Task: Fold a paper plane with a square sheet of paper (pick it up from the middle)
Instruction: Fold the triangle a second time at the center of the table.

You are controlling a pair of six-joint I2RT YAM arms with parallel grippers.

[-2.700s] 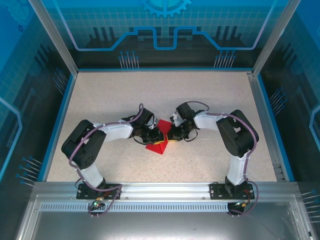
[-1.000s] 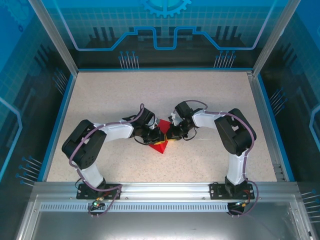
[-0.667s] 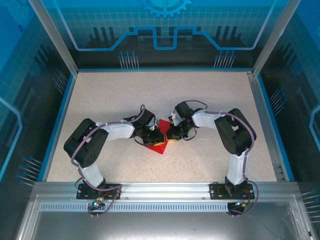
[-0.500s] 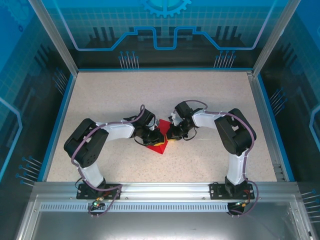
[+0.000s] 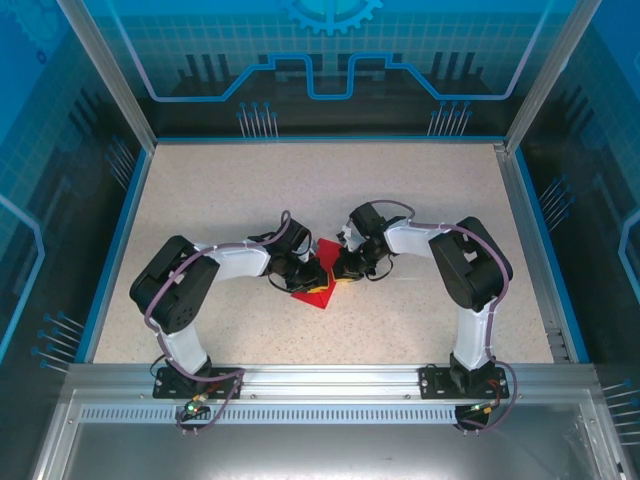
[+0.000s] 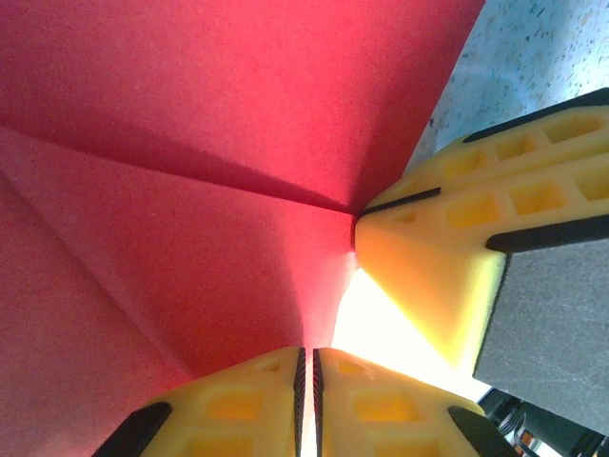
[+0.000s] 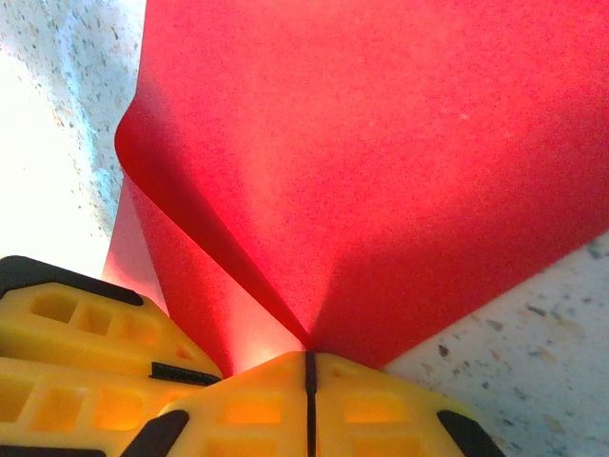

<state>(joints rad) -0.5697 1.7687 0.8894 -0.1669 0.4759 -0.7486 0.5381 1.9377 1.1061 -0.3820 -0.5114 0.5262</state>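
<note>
Left fingers [image 6: 238, 405] slightly open, right fingers [image 7: 381, 414] tight on the square sheet of paper [image 5: 315, 292], seemingly creased

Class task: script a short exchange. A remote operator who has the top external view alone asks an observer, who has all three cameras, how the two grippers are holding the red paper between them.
Operator: From above I cannot judge the grips. What is happening on the left?
Observer: In the left wrist view the left gripper is slightly open at the red paper, which runs down to its fingertips.
Operator: And on the right?
Observer: The right wrist view shows the right gripper shut on the paper, at the point where two layers of the sheet converge.
</note>
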